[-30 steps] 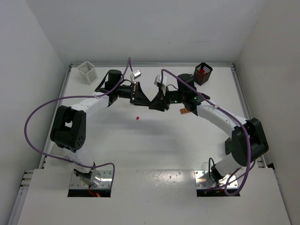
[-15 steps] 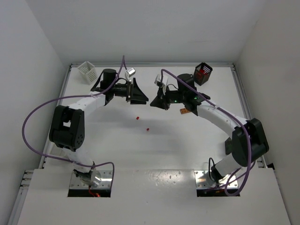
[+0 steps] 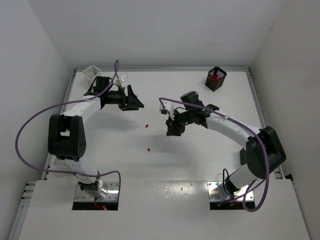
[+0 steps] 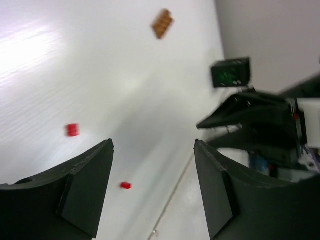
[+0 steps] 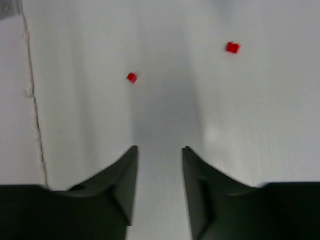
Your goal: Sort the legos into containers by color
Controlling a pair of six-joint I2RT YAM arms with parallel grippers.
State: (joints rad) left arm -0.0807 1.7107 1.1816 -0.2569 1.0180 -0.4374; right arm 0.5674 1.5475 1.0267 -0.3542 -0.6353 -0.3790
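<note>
Left tool point(image 4: 152, 146): released, spread wide, nothing held, over desk just left of centre. Right tool point(image 5: 159, 150): parted narrowly, nothing held, above mid-desk. Red brick point(image 3: 146, 125) and second red brick point(image 3: 149, 149): loose on desk, apart from each other. Orange-brown plate point(image 4: 162, 23): flat on desk. Black basket point(image 3: 215, 78): far right, red pieces inside. White basket point(image 3: 90, 73): far-left corner, partly behind left arm point(image 3: 80, 106).

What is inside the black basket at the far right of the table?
Some red legos show through the open top of the black basket. Its slatted walls cover the lower part, so their number and anything beneath cannot be seen.
</note>
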